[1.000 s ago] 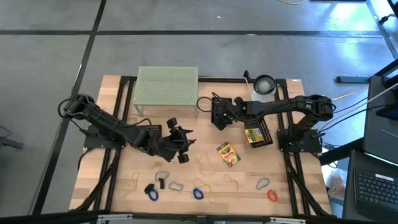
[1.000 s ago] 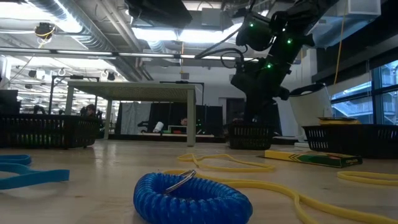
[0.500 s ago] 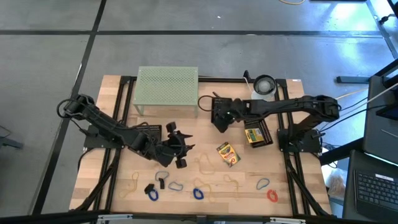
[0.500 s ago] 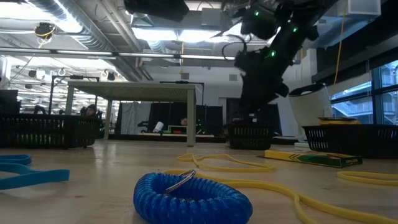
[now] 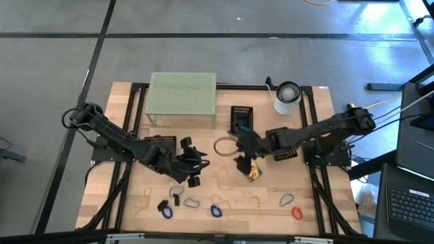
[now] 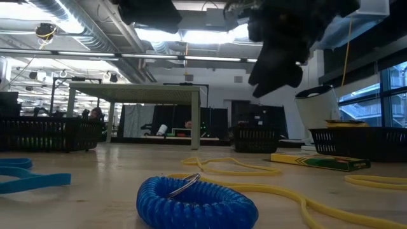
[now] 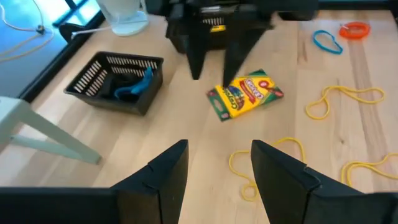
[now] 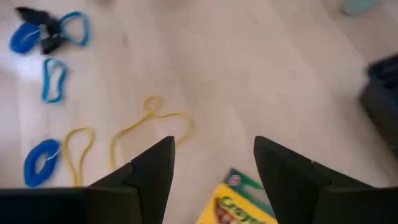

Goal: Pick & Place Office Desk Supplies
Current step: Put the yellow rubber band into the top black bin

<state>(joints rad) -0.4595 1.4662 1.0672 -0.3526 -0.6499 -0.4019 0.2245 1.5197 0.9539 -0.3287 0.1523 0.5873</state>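
Grey concrete floor is seen around a pale wooden table (image 5: 129, 91) on a black frame. At the left, the left arm is stretched from its base toward the table's middle, and the left gripper (image 5: 192, 171) is held well above the wood with its two fingers (image 7: 158, 174) spread and nothing between them. Before it, along the near edge, small supplies are scattered: a tan rubber band (image 5: 144, 198), small black clips (image 5: 169, 201), and blue loop clips (image 5: 215, 211). Behind the left arm a pale-green mesh stand (image 5: 182, 95) is set at the far edge. Just right of that stand a small black mesh basket (image 5: 241, 119) is placed, and a blue loop clip (image 7: 132, 87) is seen lying inside it in the left wrist view. The right arm is extended from its base at the right toward the centre, and the right gripper (image 5: 241, 163) is poised over a yellow-green crayon box (image 5: 254, 169) that lies flat on the wood, its jaws parted and empty. A second crayon box (image 5: 283, 154) is mostly hidden under that arm. A white roll (image 5: 287, 97) is stood at the far right, and a blue clip (image 5: 286, 200) and a red clip (image 5: 296, 213) are laid near the front right corner.
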